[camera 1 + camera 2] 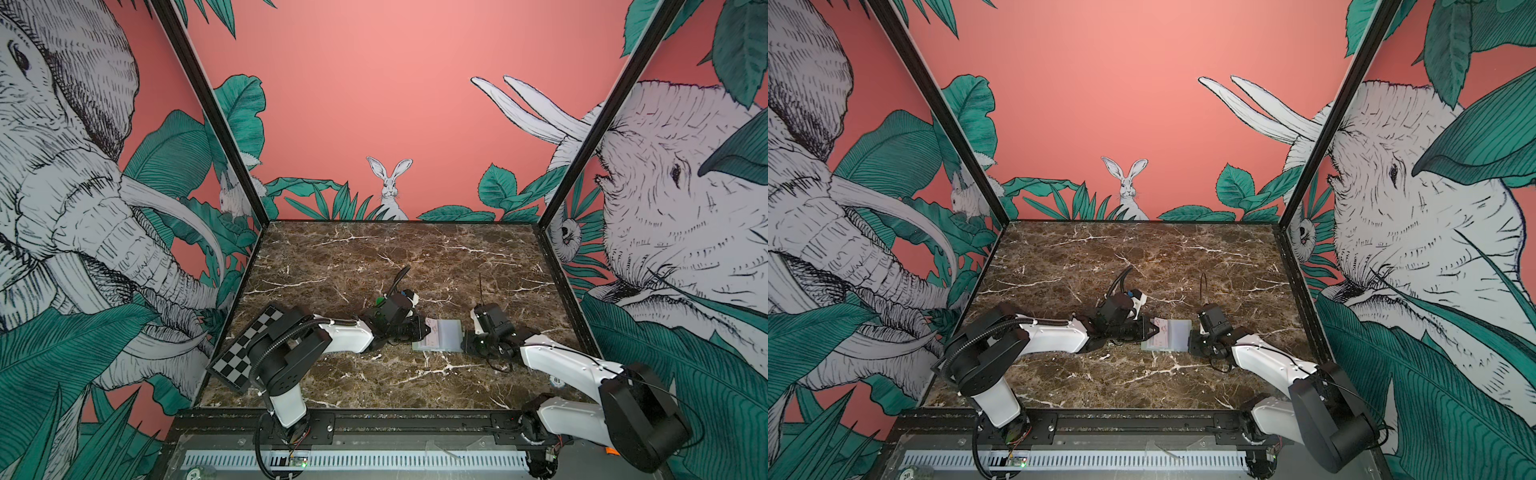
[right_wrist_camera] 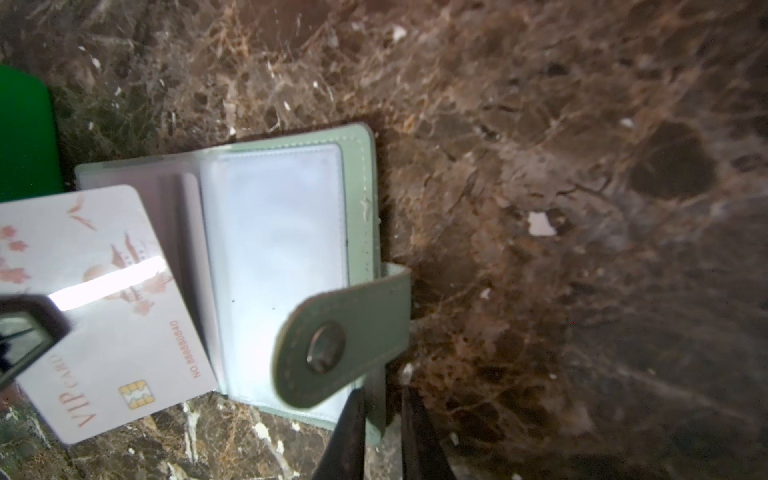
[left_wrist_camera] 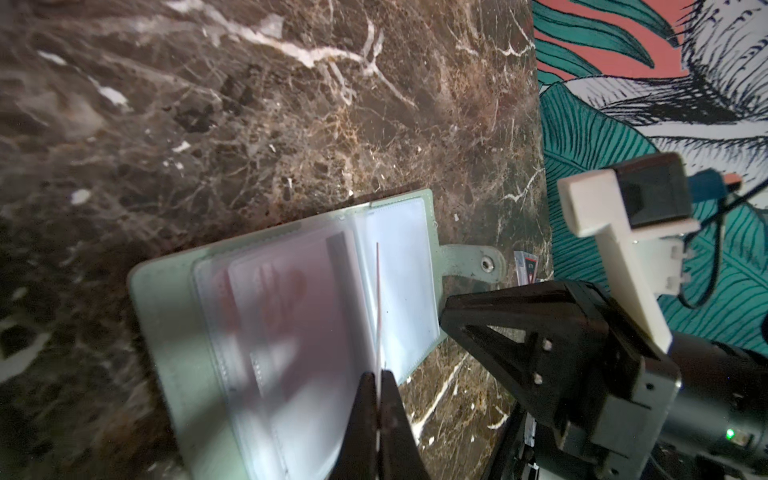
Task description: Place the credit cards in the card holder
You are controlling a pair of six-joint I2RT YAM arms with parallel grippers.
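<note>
While your left hand point(image 3: 379, 376) is pinched tight on one edge of the VIP card point(image 2: 112, 291), the rest of the card is unsupported, and that is your first risk. Push it against a sleeve mouth it has not entered and I'd expect the thin plastic to bow or twist in the pinch. In the left wrist view it shows edge-on over the fold of the card holder point(image 3: 166, 316). In the right wrist view it lies slanted across the page on the left arm's side, its chip end overhanging the counter point(image 1: 374, 257). I cannot tell whether its leading edge is inside any sleeve, so do not assume it is.

Your right hand point(image 2: 384, 399) has its fingers closed either side of the holder's green cover edge, just beside the snap strap point(image 2: 345, 332). That grip looks narrow. If the card drags on the plastic, the holder could pivot about the grip, or slip free and slide on the marble.

The strap is folded back over the clear sleeve point(image 2: 274, 232) on that side and covers part of it, so a card aimed there may catch on it. The sleeves look glossy and stacked, so the card's edge may ride between two pages instead of into a pocket.

Beyond the holder, the bright green patch in the right wrist view is part of the left hand.
</note>
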